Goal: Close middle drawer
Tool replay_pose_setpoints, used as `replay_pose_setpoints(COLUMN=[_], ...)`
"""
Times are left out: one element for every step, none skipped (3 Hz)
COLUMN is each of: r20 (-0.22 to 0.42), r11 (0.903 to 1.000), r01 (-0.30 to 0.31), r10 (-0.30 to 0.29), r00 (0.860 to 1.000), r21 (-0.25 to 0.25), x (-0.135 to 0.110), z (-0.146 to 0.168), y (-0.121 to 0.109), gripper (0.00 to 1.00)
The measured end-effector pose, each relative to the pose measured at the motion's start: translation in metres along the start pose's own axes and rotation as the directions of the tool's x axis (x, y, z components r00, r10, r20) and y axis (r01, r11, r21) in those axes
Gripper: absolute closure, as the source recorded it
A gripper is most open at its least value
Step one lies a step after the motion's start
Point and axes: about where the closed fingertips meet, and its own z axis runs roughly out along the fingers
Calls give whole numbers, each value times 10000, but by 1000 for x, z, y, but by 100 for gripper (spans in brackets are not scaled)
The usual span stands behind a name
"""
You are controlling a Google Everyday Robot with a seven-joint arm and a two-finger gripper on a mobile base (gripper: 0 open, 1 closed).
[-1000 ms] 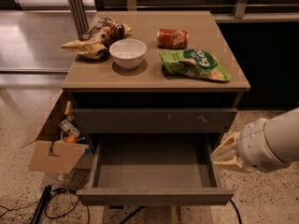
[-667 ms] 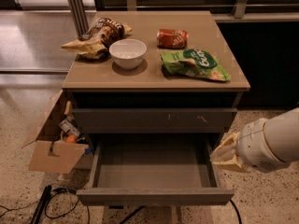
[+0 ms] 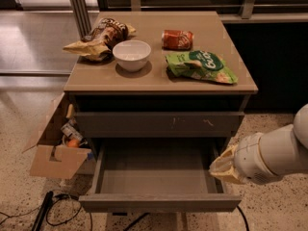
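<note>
The middle drawer (image 3: 159,202) of the grey-brown cabinet is pulled far out toward me; its plain flat front faces me and its grey box interior is empty. Above it sits a shut drawer front with small pale scratches (image 3: 159,124). My white arm comes in from the right; its end, the gripper (image 3: 222,167), is at the drawer's right side wall, near the front corner. The fingers stick out in view from the arm's pale wrist cover.
On the cabinet top (image 3: 96,81) lie a brown chip bag (image 3: 98,37), a white bowl (image 3: 131,55), a red can on its side (image 3: 177,39) and a green snack bag (image 3: 202,65). An open cardboard box (image 3: 55,148) and cables (image 3: 53,208) are on the floor, left.
</note>
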Motion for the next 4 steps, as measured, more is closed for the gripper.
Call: replay_pose_setpoints(r20=[307,892,1320,1320], r11=[9981,9937,9943,9943], r01=[-579,-1026,-1062,-1062], r10=[572,982,1038,1038], r00=[9979,9912,9858,9858], r21=[217,461,114,114], x=[17,37,61,61], z=[43,77,125,125], y=[9,8,2,2], gripper=[100,100,100,100])
